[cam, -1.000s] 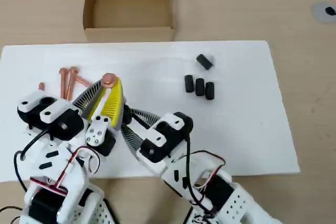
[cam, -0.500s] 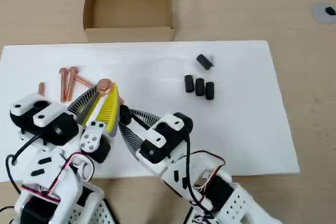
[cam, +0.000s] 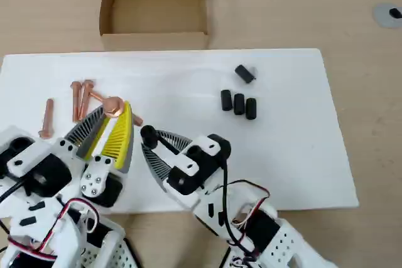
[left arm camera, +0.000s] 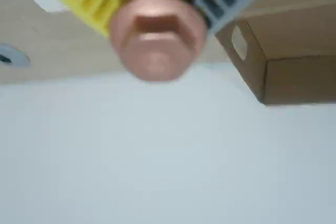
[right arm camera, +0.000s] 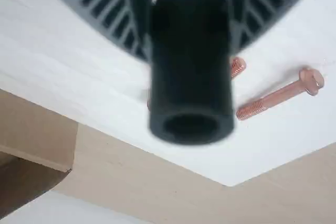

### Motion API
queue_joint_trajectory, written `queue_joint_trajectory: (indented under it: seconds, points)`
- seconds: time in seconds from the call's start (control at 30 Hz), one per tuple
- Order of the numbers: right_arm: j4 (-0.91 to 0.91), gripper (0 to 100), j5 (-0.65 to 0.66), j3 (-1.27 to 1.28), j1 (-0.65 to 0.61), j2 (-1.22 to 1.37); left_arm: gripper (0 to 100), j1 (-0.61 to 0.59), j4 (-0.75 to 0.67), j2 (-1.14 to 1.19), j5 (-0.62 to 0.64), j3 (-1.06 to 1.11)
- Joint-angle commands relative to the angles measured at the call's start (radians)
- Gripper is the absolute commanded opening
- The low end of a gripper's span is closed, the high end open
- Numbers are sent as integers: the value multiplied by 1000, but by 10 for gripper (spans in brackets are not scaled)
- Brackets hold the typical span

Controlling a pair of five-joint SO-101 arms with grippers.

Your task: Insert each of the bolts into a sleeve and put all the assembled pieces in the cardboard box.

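Over white mat | left jaws clamped on bolt | right jaws clamped on sleeve

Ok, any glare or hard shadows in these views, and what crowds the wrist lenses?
High view: even light, no glare on the white mat, only soft shadows by the loose sleeves. Left wrist view: the held bolt looms close to the lens. Right wrist view: the held sleeve looms dark against the mat, a loose bolt evenly lit beyond.

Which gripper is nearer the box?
Left. The left gripper, holding a bolt, lies closer in front of the box; the right gripper, holding a sleeve, sits farther back.
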Motion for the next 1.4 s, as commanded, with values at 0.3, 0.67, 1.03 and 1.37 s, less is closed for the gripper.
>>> queue_joint_trajectory:
  seconds: [0.3, 0.67, 1.03, 1.37]
  points:
    - [-21, 9, 0, -2, -10, -88, 6, 81, 57, 143, 21, -153]
    - [-20, 9, 0, -2, -8, -88, 6, 80, 66, 148, -26, -155]
    - [-20, 9, 0, -2, -8, -88, 6, 80, 155, 151, -28, -203]
    - [-20, 9, 0, -2, -8, -88, 6, 80, 158, 151, -28, -195]
